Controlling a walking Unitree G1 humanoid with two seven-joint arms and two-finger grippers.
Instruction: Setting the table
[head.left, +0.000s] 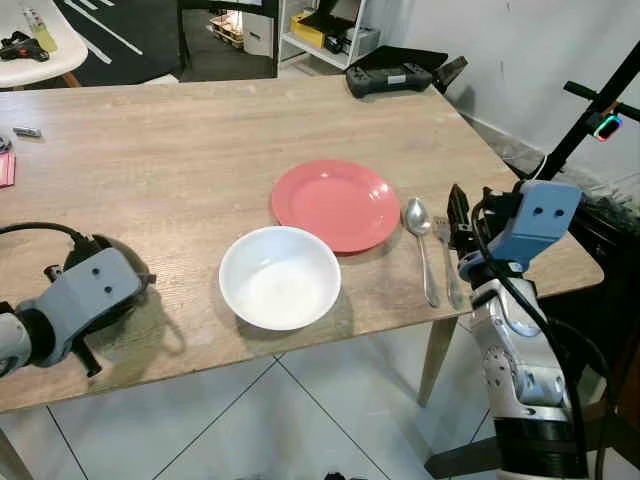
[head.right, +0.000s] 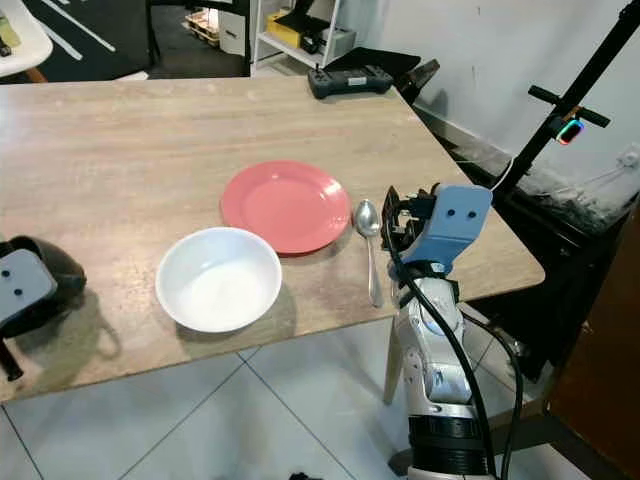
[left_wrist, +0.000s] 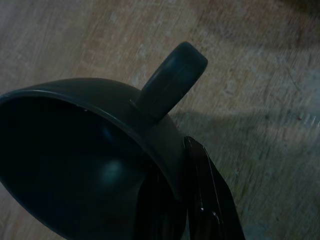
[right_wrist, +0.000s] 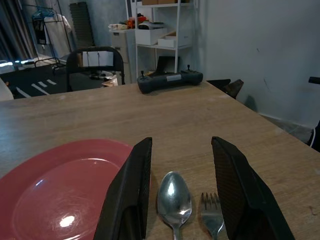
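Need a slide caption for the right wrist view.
Open right gripper poised over spoon and fork, beside the red plate on the wooden table.

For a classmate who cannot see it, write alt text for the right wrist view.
The right hand is open, its two black fingers framing a spoon and fork lying side by side on a wooden table. A red plate lies beside the spoon, and a black controller sits at the far edge.

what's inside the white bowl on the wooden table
Nothing: the round white bowl shows a bare white inside in both eye views. It stands on the wooden table, whose surface beneath it is bare.
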